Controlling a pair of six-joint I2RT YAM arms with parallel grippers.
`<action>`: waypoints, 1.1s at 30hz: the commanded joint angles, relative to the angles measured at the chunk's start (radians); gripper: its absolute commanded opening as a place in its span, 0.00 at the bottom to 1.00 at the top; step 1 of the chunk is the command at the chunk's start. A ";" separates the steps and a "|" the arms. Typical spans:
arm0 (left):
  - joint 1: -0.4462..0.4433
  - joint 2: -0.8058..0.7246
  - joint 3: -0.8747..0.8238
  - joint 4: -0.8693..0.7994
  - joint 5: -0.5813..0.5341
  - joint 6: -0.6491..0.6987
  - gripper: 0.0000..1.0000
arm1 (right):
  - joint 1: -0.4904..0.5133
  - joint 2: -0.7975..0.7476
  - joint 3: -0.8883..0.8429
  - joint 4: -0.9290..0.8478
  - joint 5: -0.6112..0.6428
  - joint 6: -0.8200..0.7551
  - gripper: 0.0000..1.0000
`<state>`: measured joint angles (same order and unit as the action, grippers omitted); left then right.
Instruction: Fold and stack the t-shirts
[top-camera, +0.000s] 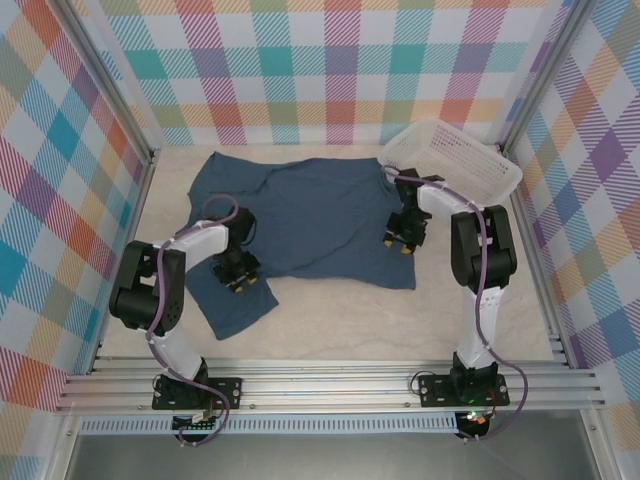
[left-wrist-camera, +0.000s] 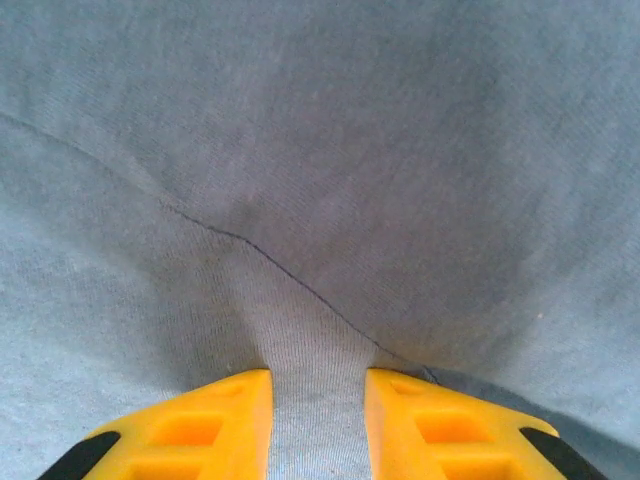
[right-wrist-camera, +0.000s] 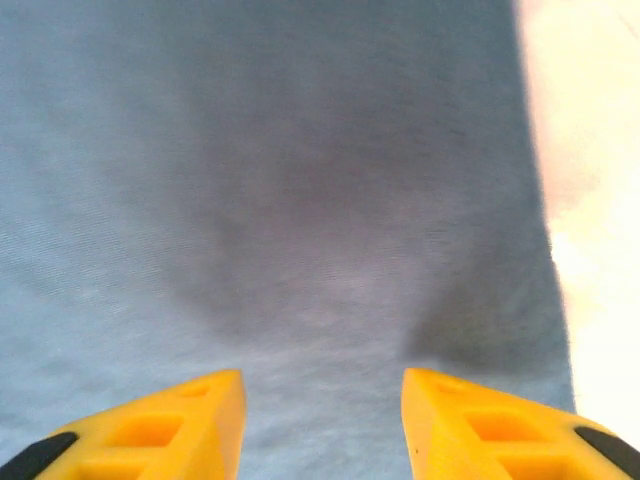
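Note:
One dark slate-blue t-shirt (top-camera: 310, 220) lies spread across the table, and a flap of it trails toward the front left. My left gripper (top-camera: 238, 278) is down on the shirt's lower left part. In the left wrist view nothing is pinched between the yellow fingers of the left gripper (left-wrist-camera: 317, 400). My right gripper (top-camera: 398, 240) sits on the shirt's right side. In the right wrist view the right gripper (right-wrist-camera: 322, 400) has its jaws apart over flat fabric (right-wrist-camera: 280, 180), holding nothing.
A white mesh basket (top-camera: 450, 160) stands at the back right, just past the right arm. Bare cream tabletop (top-camera: 340, 320) runs along the front, and it also shows right of the shirt's edge (right-wrist-camera: 590, 200). Checked walls close in three sides.

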<state>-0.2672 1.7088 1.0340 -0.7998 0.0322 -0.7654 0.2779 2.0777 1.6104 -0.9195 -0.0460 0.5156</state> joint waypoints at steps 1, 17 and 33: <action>0.001 -0.087 0.025 -0.043 -0.033 -0.020 0.32 | 0.042 -0.051 0.147 -0.035 0.000 -0.092 0.49; 0.025 -0.274 0.025 -0.136 -0.005 0.001 0.39 | -0.101 0.395 0.817 -0.124 0.125 -0.050 0.45; 0.113 -0.214 -0.030 -0.085 -0.020 0.021 0.41 | -0.059 0.111 0.576 -0.041 0.003 -0.055 0.46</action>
<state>-0.1909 1.4612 1.0046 -0.8894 0.0170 -0.7654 0.1429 2.3825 2.2959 -0.9897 -0.0235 0.4526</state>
